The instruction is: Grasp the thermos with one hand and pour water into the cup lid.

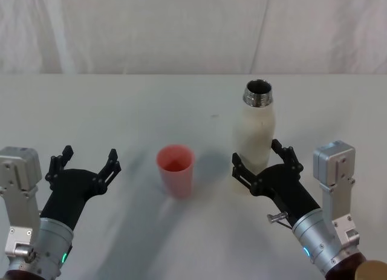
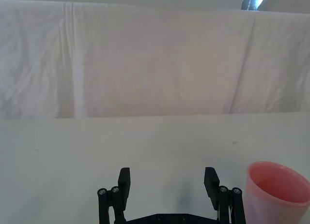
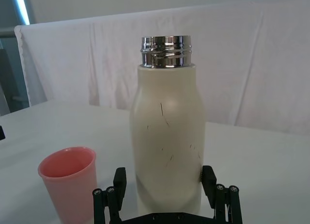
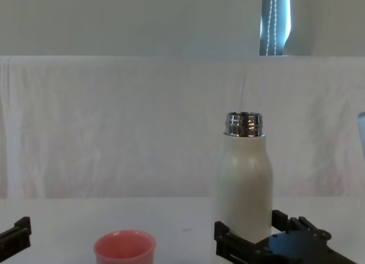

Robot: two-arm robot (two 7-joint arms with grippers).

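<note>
Head view gives me both arms reaching forward from the near edge of the table. My right gripper is angled up and to the left from the lower right corner, its grey-white wrist and silver block trailing behind. Its black fingers are spread apart on either side of the thermos, low on the body. From the right wrist view the two fingertips sit either side of the bottle's base, the right one seemingly at the wall, the left one with a sliver of gap, so I read the fingers as open around it, not clamped.

My left gripper rests on the near left, pointing forward and slightly right, fingers wide apart with nothing between them. From the left wrist view, its tips hang over bare table, with the cup just off to one side.

That pink cup stands upright between the two grippers, mouth up, nearer the thermos than my left gripper, but not touching either.

Farther out, the cream thermos stands upright on the table, right of centre, its shiny threaded neck uncapped. The chest view shows it towering over the cup, with my right gripper hugging its base.

Behind everything hangs a white cloth backdrop.
</note>
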